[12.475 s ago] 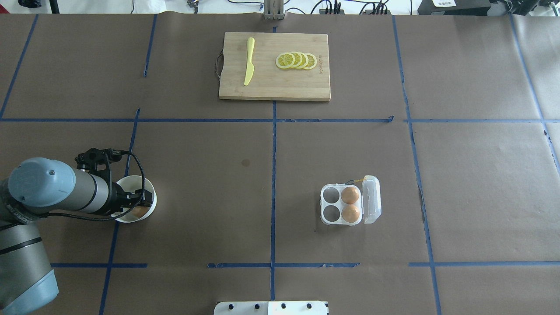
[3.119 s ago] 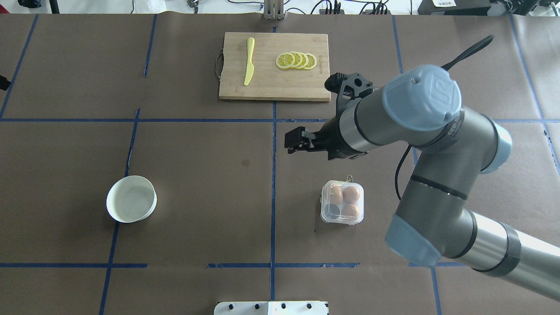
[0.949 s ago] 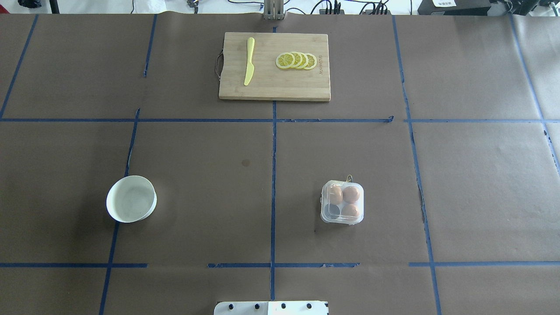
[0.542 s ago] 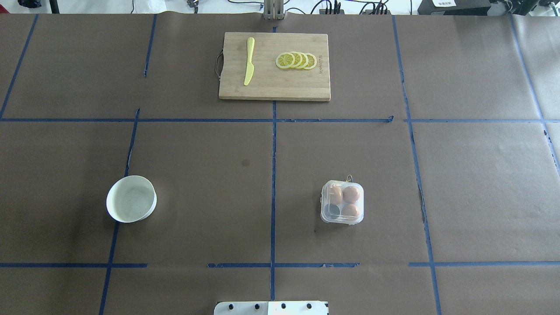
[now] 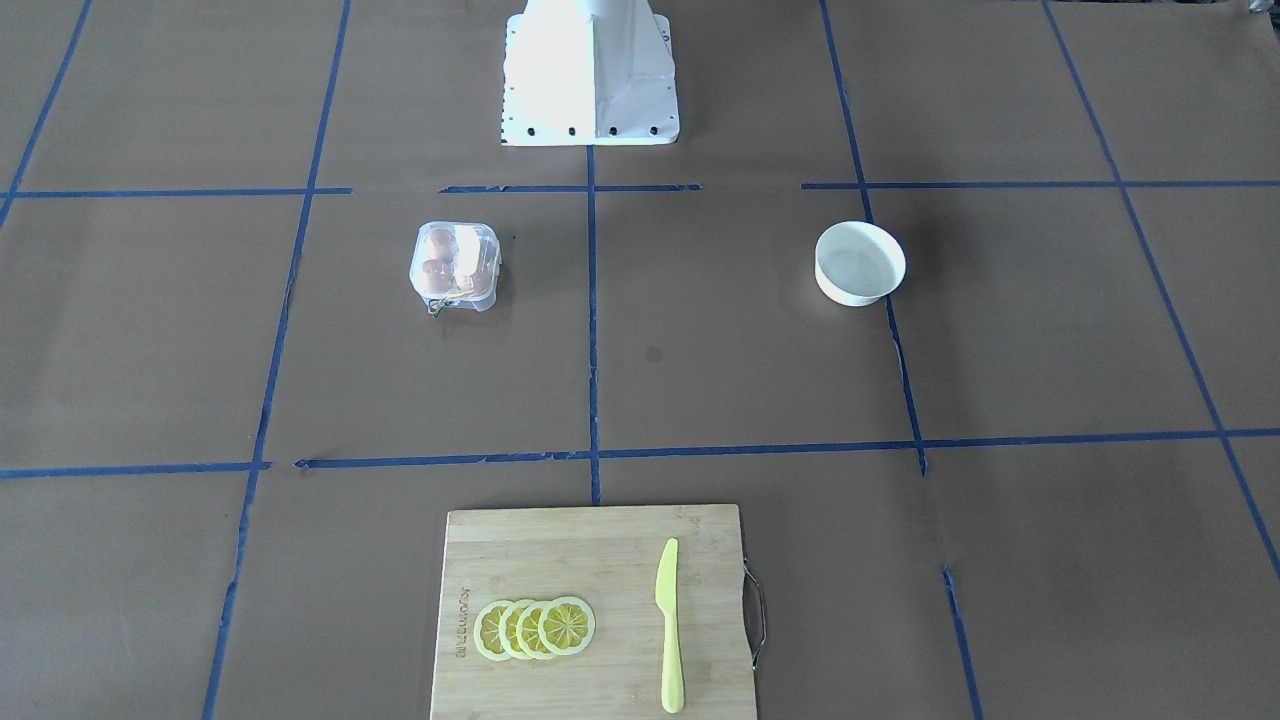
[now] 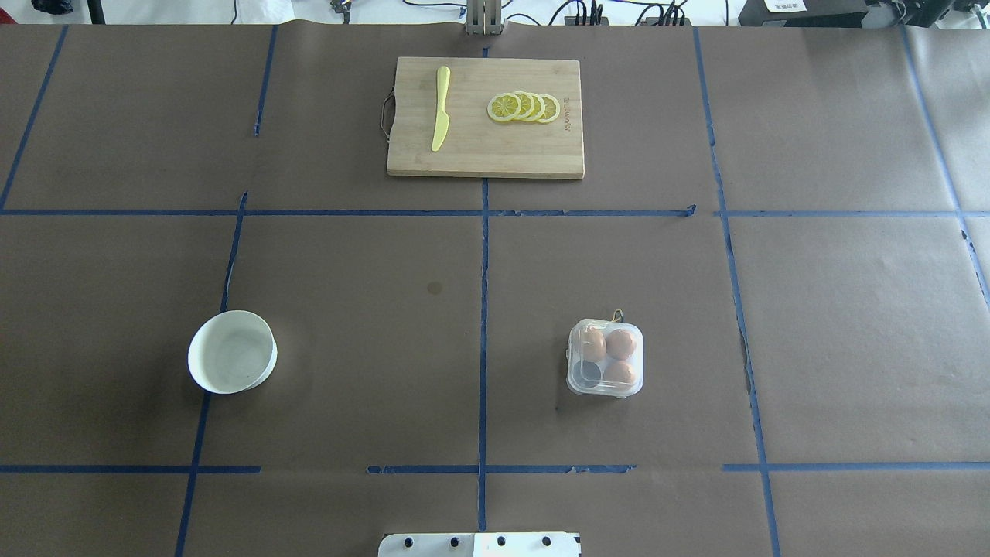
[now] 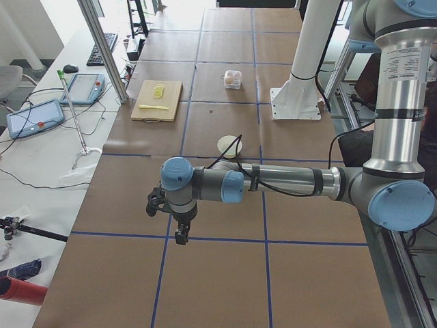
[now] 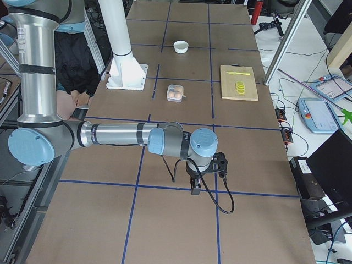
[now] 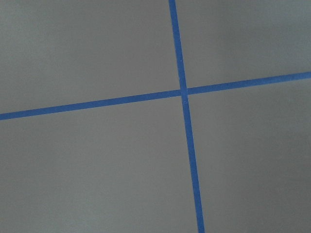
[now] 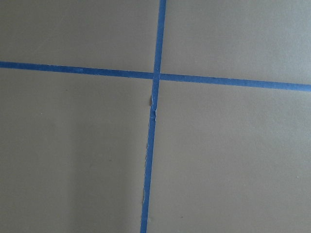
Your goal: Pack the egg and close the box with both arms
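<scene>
The clear box (image 6: 605, 357) stands right of the table's middle with its lid shut; it also shows in the front view (image 5: 455, 265). Three brown eggs lie inside it: the egg (image 6: 593, 345) at the far left cup and two others (image 6: 620, 343) (image 6: 620, 373). The near left cup is bare. My left gripper (image 7: 179, 237) shows only in the left side view, far from the box, hanging over the paper; I cannot tell whether it is open. My right gripper (image 8: 194, 189) shows only in the right side view, likewise; I cannot tell its state.
An empty white bowl (image 6: 232, 362) stands at the left. A wooden cutting board (image 6: 485, 151) with a yellow knife (image 6: 441, 108) and lemon slices (image 6: 524, 107) lies at the far middle. The white pedestal (image 5: 590, 70) is at my base. Both wrist views show only brown paper and blue tape.
Earlier the box stood open with two eggs and my left gripper was in the bowl. Now the lid is shut over three eggs, and the right arm has left the overhead view.
</scene>
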### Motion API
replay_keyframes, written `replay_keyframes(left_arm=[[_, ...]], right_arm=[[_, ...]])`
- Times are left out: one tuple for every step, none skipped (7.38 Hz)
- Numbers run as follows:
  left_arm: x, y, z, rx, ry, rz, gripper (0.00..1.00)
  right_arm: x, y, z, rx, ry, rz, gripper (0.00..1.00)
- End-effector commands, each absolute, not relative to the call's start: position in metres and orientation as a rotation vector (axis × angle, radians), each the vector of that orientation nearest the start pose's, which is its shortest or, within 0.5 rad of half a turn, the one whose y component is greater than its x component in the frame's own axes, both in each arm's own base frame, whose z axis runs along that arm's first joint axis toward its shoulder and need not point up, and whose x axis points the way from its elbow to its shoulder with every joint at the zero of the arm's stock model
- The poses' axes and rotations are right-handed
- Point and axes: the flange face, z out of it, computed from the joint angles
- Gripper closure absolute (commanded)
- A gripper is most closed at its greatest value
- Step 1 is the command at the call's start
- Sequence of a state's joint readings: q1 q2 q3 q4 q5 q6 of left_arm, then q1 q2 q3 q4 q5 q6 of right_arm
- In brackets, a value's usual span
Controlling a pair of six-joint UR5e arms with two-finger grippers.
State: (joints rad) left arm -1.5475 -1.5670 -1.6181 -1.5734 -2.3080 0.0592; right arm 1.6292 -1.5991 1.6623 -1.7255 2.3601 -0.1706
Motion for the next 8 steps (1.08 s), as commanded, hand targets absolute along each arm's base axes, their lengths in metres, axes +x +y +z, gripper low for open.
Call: replay_keyframes(left_arm=[[-0.054,-0.492,0.653,0.035,0.736,0.089,0.0],[-0.055,-0.492,0.654,0.033,0.736,0.086,0.0],[-0.054,-0.492,0.654,0.032,0.736,0.088,0.0],[-0.054,-0.492,0.654,0.032,0.736,0.088,0.0],[-0.054,-0.492,0.654,0.033,0.736,0.087,0.0],[-0.055,-0.492,0.654,0.032,0.738,0.085,0.0],[-0.054,-0.492,0.654,0.033,0.738,0.087,0.0],[-0.055,-0.492,0.654,0.033,0.738,0.084,0.0]], right_arm=[[0.097,-0.467,0.642,0.009,-0.791,-0.055,0.0],[0.098,-0.467,0.644,0.008,-0.787,-0.056,0.0],[0.098,-0.466,0.647,0.0,-0.788,-0.052,0.0],[0.098,-0.465,0.653,-0.011,-0.789,-0.046,0.0],[0.098,-0.464,0.662,-0.028,-0.789,-0.04,0.0],[0.098,-0.463,0.665,-0.033,-0.788,-0.038,0.0],[0.099,-0.466,0.662,-0.028,-0.784,-0.037,0.0],[0.099,-0.47,0.658,-0.017,-0.781,-0.032,0.0]])
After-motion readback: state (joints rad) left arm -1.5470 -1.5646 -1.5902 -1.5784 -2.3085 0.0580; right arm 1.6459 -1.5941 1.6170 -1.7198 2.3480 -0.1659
